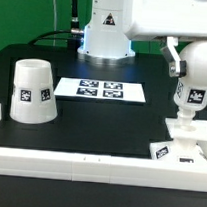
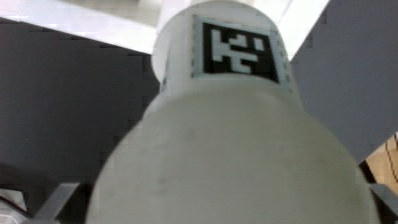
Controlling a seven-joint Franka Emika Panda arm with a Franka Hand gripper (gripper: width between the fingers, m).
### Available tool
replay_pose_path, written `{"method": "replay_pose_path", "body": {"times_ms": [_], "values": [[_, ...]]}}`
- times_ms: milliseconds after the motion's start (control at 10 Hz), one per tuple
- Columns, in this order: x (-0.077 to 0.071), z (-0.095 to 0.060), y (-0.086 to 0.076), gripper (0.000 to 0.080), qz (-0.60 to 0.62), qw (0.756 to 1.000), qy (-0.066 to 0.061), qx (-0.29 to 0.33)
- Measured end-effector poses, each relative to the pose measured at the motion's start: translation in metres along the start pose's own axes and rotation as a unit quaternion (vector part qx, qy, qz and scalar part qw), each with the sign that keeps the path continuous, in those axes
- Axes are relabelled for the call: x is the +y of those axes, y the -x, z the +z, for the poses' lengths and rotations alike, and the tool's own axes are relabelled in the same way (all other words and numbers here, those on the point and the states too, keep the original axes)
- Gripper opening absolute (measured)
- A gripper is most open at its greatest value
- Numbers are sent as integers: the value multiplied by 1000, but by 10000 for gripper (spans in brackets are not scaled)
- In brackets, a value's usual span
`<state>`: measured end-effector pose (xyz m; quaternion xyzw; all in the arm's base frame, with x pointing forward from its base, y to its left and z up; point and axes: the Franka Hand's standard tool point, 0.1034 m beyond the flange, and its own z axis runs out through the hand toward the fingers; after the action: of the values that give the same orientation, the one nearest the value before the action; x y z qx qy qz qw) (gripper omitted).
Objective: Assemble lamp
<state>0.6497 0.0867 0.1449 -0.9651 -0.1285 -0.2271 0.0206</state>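
The white bulb point(image 1: 190, 100) stands upright with its stem on the square base point(image 1: 167, 148) at the exterior view's right, its marker tag facing the camera. My gripper point(image 1: 192, 70) comes from above and is shut on the bulb's round head. In the wrist view the bulb point(image 2: 222, 130) fills the picture, with its tag at the far end. My gripper point(image 2: 217, 208) holds its wide near end, and a finger point(image 2: 64, 198) shows on each side of it. The tapered shade point(image 1: 35, 90) stands wide end down at the exterior view's left, apart from the gripper.
The marker board point(image 1: 100, 90) lies flat in the middle of the black table. A long white rail point(image 1: 87, 167) runs along the front edge. The arm's white base point(image 1: 106, 32) stands at the back.
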Motion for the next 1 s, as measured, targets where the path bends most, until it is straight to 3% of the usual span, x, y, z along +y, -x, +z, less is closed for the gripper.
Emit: {"method": "replay_pose_path", "body": {"times_ms": [1000], "values": [[-10, 15, 11, 578, -3, 1000, -5, -13]]}}
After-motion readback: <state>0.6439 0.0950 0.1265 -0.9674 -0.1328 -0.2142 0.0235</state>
